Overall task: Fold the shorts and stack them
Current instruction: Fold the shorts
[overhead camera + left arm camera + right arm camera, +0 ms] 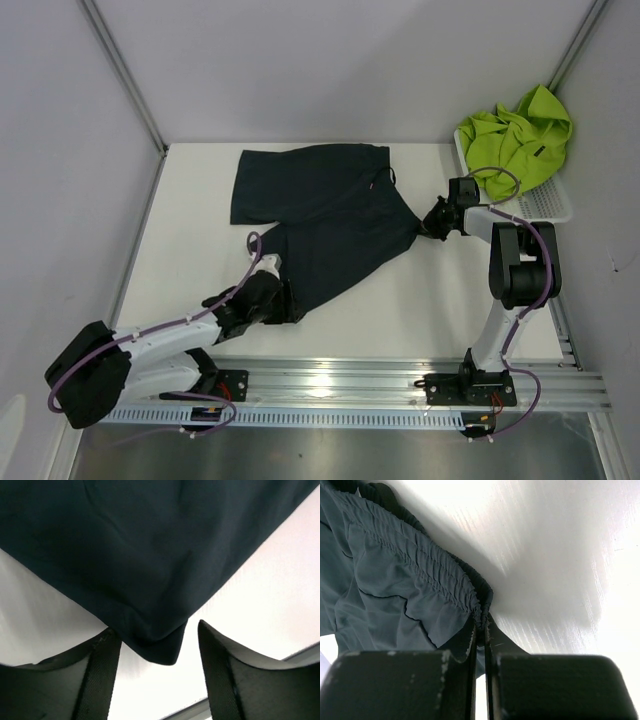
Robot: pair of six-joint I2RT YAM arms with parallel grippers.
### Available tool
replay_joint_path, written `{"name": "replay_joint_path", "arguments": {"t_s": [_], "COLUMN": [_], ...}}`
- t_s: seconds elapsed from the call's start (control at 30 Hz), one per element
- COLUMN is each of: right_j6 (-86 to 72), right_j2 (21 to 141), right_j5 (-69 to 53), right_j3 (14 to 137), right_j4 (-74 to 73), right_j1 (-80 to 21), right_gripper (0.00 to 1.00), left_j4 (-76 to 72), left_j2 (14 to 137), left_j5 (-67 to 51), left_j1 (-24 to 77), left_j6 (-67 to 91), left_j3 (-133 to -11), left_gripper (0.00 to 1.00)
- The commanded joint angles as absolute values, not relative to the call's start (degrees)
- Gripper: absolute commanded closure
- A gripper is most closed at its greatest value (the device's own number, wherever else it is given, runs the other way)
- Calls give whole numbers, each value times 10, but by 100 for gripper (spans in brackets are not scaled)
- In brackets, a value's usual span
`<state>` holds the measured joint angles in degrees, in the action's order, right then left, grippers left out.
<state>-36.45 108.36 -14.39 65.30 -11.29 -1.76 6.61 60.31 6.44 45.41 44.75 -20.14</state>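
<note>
White table [420, 300]: green shorts [515, 135] cover most of the basket [552, 206].

I see the white table [440, 300] with the dark shorts [320, 215] lying spread over its far middle. One leg reaches toward the near left, and the waistband is bunched to a point toward the right edge. A white basket [552, 206] sits at the far right corner.

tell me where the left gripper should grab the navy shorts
On the navy shorts, probably the near leg's hem corner, coming from the table's front edge: it points at the left gripper, lying flat between its open fingers. The right gripper holds the waistband.
</note>
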Motion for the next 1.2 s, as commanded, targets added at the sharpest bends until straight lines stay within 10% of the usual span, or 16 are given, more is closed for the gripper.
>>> {"name": "replay_joint_path", "arguments": {"t_s": [0.0,0.13,0.77,0.8,0.83,0.87,1.17], "right_j6": [-364,-365,-371,-370,-370,-368,-368], "right_j2": [1085,1084,1099,1099,1100,1100,1107], "right_j5": [-136,-137,-141,-141,-142,-142,-144], "right_j3": [677,679,710,710,712,714,718], "right_j4": [-111,-113,-147,-149,-149,-150,-155], "right_j1": [-16,-16,13,13,13,13,13], "right_gripper": [100,100,100,100,100,100,100], "left_j4": [60,63,160,161,174,184,175], "left_j2": [629,643,297,298,308,315,259], "left_j5": [82,95,187,178,165,163,106], "left_j1": [461,460,461,461,461,461,461], "left_j6": [445,446,302,301,306,311,361], "left_j3": [-220,-227,-253,-251,-250,-250,-180], "left_gripper": [43,100,100,96,60,48,33]}}
